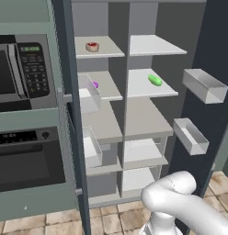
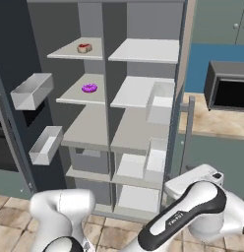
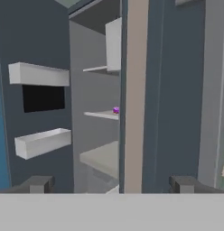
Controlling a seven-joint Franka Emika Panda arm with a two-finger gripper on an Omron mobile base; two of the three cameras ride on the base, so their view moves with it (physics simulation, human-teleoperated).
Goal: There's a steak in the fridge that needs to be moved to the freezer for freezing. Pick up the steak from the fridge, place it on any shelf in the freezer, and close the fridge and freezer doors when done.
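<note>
The pincer (image 3: 112,182) stands wide and holds nothing, its two dark tips well apart. Straight ahead of it is the edge of an open door (image 3: 135,97). The steak (image 1: 92,46) lies well above and beyond the pincer, on the top shelf (image 1: 99,49) of the freezer (image 1: 95,117). A purple item (image 3: 116,110) sits on the shelf below, left of that door edge.

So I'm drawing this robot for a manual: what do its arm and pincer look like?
The arm is made of glossy white, rounded tubular segments, with a dark grey joint band bearing small pale lettering. No loose cables show. In the hand view the pincer ends in two small, blocky dark grey fingertips.
</note>
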